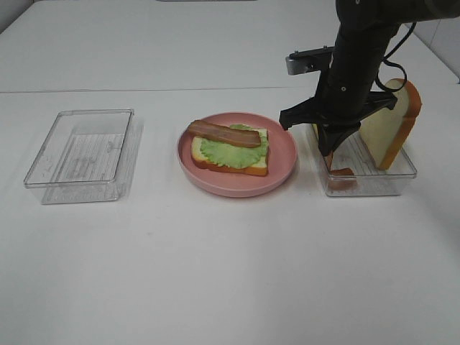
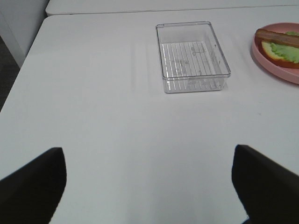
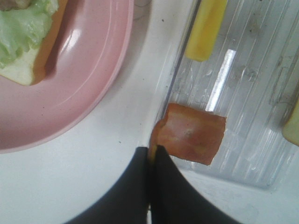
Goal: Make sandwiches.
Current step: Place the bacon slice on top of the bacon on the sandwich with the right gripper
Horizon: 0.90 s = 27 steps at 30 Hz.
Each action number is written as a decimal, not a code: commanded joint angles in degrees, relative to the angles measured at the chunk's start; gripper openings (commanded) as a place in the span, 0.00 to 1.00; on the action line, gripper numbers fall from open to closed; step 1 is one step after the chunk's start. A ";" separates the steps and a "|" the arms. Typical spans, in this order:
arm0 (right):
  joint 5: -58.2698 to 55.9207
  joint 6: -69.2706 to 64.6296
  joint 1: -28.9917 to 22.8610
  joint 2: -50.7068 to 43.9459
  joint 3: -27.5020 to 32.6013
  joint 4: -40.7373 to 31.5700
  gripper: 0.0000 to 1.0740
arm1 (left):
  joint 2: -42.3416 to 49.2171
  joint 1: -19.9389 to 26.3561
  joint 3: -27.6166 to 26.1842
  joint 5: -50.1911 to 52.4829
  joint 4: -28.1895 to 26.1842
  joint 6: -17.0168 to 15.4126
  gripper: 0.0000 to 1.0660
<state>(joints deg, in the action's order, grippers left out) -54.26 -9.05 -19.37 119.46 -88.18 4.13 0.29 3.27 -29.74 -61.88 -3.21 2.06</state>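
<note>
Three layers of the sandwich are in place on the pink plate: a bottom bread slice lies flat in the plate's middle, a lettuce leaf covers it, and a first bacon strip lies across the leaf. By that showing the build looks roughly half done.

What is left sits in the right tray, just beside the pink plate on the right arm's side. A second bacon strip lies on the tray floor at the wall nearest the plate. A yellow cheese slice stands a little farther along that same wall. The top bread slice leans upright against the tray's far side from the plate.

The right end effector reaches down into that tray with its jaws together, clamped on the edge of the second bacon strip; the strip's pinched corner looks slightly raised while the rest lies on the tray floor. The step in hand appears to be bringing this strip to the plate. Cheese and the closing slice would remain after it.

The left end effector hangs over bare worktop with its jaws wide apart, gripping nothing. The left tray stands well apart from the pink plate, on the left arm's side, with no food showing in it.
</note>
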 commanded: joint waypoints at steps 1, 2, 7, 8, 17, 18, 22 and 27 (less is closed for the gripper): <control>-1.03 0.63 0.06 -2.52 -0.11 0.92 0.00 | 0.74 0.11 0.06 0.40 -0.46 0.00 0.83; -1.03 0.63 0.06 -2.52 -0.11 0.92 0.00 | 0.74 0.11 0.06 0.40 -0.46 0.00 0.83; -2.69 1.66 0.06 -5.79 -0.11 1.09 0.00 | 0.74 0.11 0.06 0.40 -0.46 0.00 0.83; -3.67 1.66 0.06 -7.51 -0.11 1.38 0.00 | 0.74 0.11 0.06 0.40 -0.46 0.00 0.83; -7.10 2.92 0.00 -14.55 -0.11 1.09 0.00 | 0.74 0.11 0.06 0.40 -0.46 0.00 0.83; -7.10 2.92 0.00 -16.16 -0.11 0.29 0.00 | 0.74 0.11 0.06 0.40 -0.46 0.00 0.83; -6.53 2.92 -0.34 -18.68 -0.11 -3.04 0.00 | 0.74 0.11 0.06 0.40 -0.46 0.00 0.83; -4.81 2.98 -4.18 -18.68 -1.20 -3.67 0.00 | 0.74 0.11 0.06 0.40 -0.46 0.00 0.83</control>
<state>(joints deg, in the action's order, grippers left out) -60.79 -7.05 -21.20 101.07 -88.64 1.15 0.29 3.27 -29.74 -61.88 -3.21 2.06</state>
